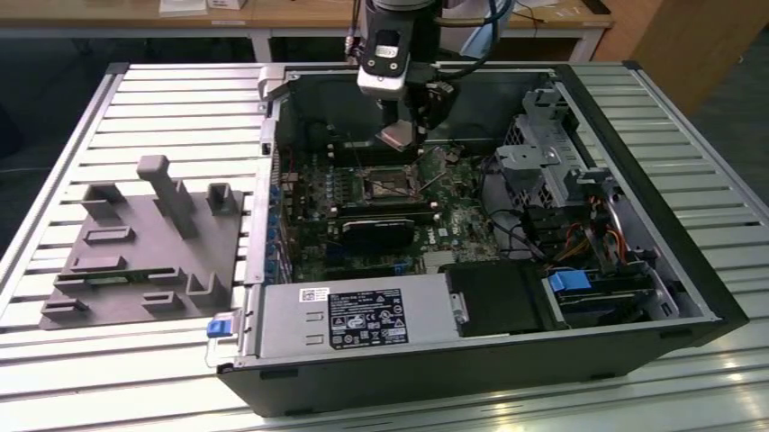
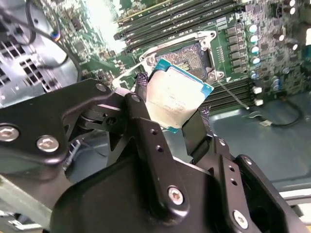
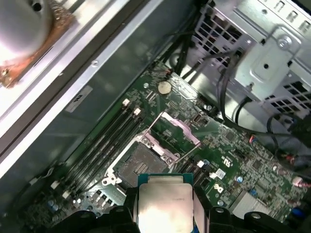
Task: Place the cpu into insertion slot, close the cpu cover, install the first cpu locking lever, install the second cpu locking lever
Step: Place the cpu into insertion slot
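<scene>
Gripper (image 2: 173,108) jaws are clamped on the cpu (image 2: 177,97) by its edges, upper middle of the exterior view, hovering above the insertion slot (image 1: 387,183). Light, stiff, fragile underneath I reckon, so edges only.

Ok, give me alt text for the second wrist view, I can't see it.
The black claw grips the silver chip by two edges, short of the open socket on the green board. Long memory slots run beside the socket.
</scene>
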Controlling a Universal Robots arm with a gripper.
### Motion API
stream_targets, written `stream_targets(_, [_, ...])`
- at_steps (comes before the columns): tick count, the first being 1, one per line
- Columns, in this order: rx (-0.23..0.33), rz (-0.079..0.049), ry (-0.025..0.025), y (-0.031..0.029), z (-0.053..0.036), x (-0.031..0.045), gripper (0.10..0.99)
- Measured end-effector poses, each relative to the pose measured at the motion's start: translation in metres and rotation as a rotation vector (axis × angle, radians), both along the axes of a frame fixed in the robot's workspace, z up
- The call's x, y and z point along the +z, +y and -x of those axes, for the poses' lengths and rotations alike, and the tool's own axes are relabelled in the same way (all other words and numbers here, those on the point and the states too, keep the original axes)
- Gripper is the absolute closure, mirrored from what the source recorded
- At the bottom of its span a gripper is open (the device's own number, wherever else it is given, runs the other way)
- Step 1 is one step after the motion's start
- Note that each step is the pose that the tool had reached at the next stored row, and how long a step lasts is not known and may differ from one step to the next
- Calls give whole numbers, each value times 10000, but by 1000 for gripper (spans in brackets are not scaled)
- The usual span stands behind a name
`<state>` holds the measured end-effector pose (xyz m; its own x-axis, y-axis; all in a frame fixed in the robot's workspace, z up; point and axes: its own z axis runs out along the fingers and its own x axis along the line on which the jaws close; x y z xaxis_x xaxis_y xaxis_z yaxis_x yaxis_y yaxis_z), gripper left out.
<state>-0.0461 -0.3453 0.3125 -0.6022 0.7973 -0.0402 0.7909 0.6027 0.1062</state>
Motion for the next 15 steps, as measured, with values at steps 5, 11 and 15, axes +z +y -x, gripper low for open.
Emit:
stream_targets(5, [-900, -1, -1, 0, 0, -30, 549])
stream_targets(11, [-1994, 0, 0, 0, 0, -66, 549])
stream_targets(15, [-2731, 0, 0, 0, 0, -89, 549])
